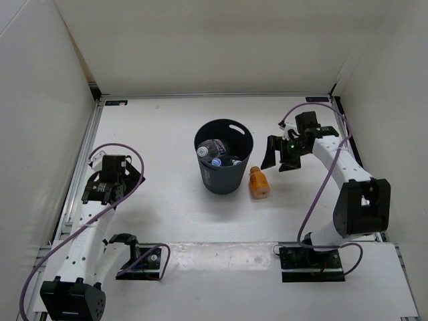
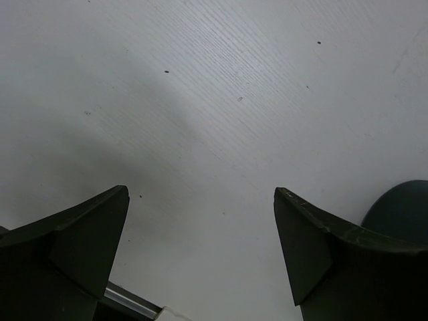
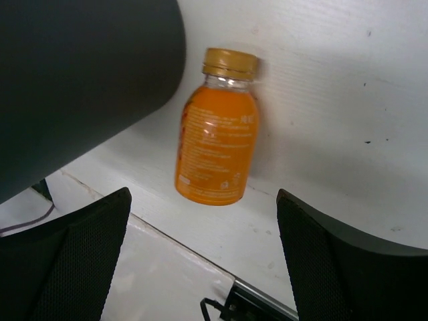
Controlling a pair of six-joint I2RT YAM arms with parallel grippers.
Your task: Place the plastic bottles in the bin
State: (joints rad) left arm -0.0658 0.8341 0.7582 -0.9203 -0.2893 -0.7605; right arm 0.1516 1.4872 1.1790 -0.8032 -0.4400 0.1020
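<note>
Clear bottles (image 1: pixel 212 150), perhaps three, half-hidden

the light is bright and even, coming from above. the white table (image 1: pixel 174 214) looks a little washed out, with glare at its near edge. shadows are soft; a grey one crosses the left wrist view. in the right wrist view the bin (image 3: pixel 80 87) is blurred, the orange bottle (image 3: pixel 217 144) sharp with small highlights.
</note>
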